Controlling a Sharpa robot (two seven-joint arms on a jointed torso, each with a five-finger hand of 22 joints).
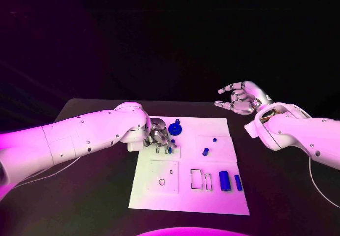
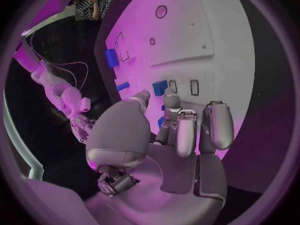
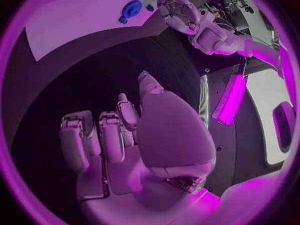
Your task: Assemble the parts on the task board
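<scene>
The white task board (image 1: 185, 194) lies in the middle of the black table. My left hand (image 1: 157, 137) hovers over its far left part with fingers curled, and a small blue part (image 1: 171, 144) sits at its fingertips. In the left wrist view that small blue part (image 2: 162, 121) shows between thumb and fingers (image 2: 180, 130), just above the board (image 2: 206, 30). A blue round part (image 1: 175, 129) stands beside the hand. My right hand (image 1: 240, 98) is raised beyond the board's far right corner, fingers half curled and empty. The right wrist view shows the right hand (image 3: 125, 135) and the round part (image 3: 132, 7).
Two small blue pegs (image 1: 214, 139) (image 1: 205, 152) stand mid-board. Two blue blocks (image 1: 224, 180) (image 1: 238, 182) lie at the near right, beside two empty rectangular slots (image 1: 196, 178). A square blue part (image 2: 160, 88) lies by small slots near my left fingertips.
</scene>
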